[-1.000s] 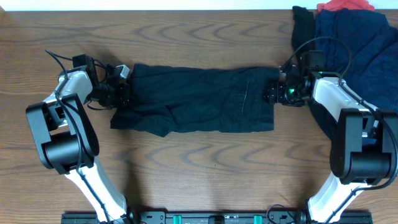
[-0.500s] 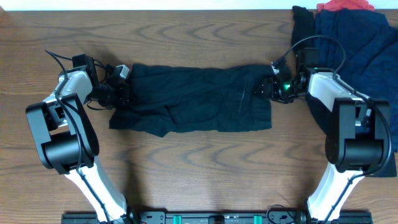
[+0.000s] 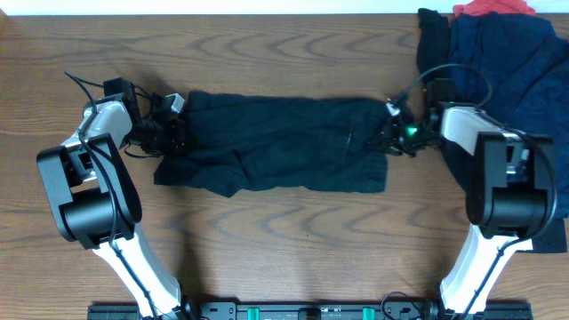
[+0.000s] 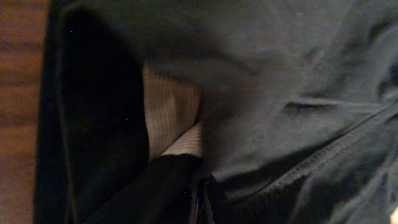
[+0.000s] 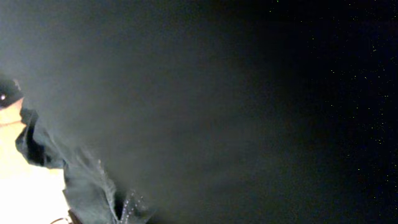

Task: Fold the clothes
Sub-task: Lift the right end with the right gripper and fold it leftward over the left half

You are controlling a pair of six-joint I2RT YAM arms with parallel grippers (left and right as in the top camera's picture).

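The black shorts point(image 3: 276, 142) lie spread between both grippers. The left gripper point(image 3: 175, 133) seemingly pinches their edge; the right gripper point(image 3: 388, 135) has just closed on their right end.

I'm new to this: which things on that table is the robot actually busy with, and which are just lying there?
Part of the job:
black shorts; left gripper and right gripper at their two ends; pile of navy, black and red garments, waiting in the corner.

Just there:
wooden table; black rail along the near edge.
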